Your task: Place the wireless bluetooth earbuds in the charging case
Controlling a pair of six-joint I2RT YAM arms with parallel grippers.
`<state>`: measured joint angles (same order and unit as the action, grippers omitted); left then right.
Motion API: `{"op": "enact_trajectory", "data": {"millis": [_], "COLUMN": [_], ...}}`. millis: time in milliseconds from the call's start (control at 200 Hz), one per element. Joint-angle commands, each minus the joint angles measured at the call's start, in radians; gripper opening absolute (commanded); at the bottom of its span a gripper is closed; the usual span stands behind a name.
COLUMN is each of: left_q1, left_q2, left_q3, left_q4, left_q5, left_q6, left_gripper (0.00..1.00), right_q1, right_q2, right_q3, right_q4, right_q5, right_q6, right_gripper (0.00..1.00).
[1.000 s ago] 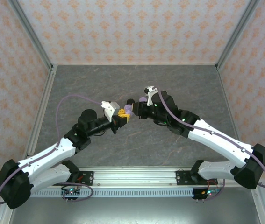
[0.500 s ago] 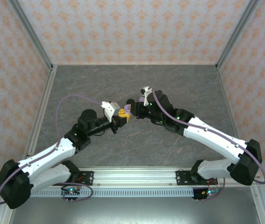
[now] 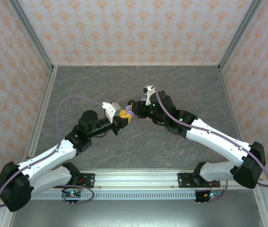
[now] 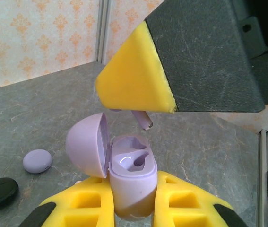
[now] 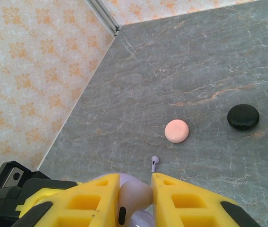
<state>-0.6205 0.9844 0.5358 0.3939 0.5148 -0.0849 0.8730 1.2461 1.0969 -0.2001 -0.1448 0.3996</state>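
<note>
- Clamped in the left gripper (image 4: 133,201): a small lavender plastic charging case (image 4: 131,177), with yellow fingers (image 4: 96,185) pressed against either side of its lower body.
- Held upright, with the domed lid (image 4: 89,144) swung open to the left in the left wrist view and two moulded hollows bare inside.
- Pinched in the right gripper (image 5: 134,189): a lavender stemmed wireless earbud (image 5: 134,195), its rounded head squeezed between two yellow cut-out pads (image 5: 164,189).
- Seen from the left wrist camera as a short lavender stem poking down from under the right gripper's yellow foam tip, just above the open mouth of the case and not yet seated in either hollow.
- Viewed from above, both grippers set tip to tip over the middle of the grey marbled tabletop (image 3: 185,85), clear of the surface, with the arms reaching in from the two near corners.
- Lying loose on the tabletop below: a second lavender earbud (image 5: 154,162), tiny, touching nothing.
- Near it, a round pink disc (image 5: 177,131); further right in the right wrist view, a round black disc (image 5: 243,117).
- Just beside the black disc, a round lavender disc (image 4: 37,161), with a narrow gap between the two.
- Around the table: walls papered in an orange floral print (image 3: 124,28).
</note>
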Motion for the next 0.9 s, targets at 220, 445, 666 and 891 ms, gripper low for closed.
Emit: {"op": "enact_trajectory", "data": {"millis": [220, 445, 666, 891], "left_q1": [-0.005, -0.006, -0.005, -0.005], "left_q2": [-0.013, -0.016, -0.015, -0.007], "left_q3": [0.044, 0.046, 0.047, 0.052], "left_q4": [0.062, 0.066, 0.072, 0.071], "left_q5": [-0.012, -0.021, -0.031, -0.049], "left_q6": [-0.070, -0.084, -0.096, -0.107], "left_gripper": [0.00, 0.00, 0.00, 0.00], "right_q1": [0.015, 0.023, 0.024, 0.026], "right_q2": [0.019, 0.027, 0.031, 0.031], "right_q3": [0.023, 0.016, 0.004, -0.009], "right_q4": [0.063, 0.048, 0.039, 0.048], "right_q5": [0.026, 0.050, 0.045, 0.025], "right_q6": [-0.015, -0.032, -0.028, -0.009], "right_gripper": [0.24, 0.24, 0.24, 0.24]}}
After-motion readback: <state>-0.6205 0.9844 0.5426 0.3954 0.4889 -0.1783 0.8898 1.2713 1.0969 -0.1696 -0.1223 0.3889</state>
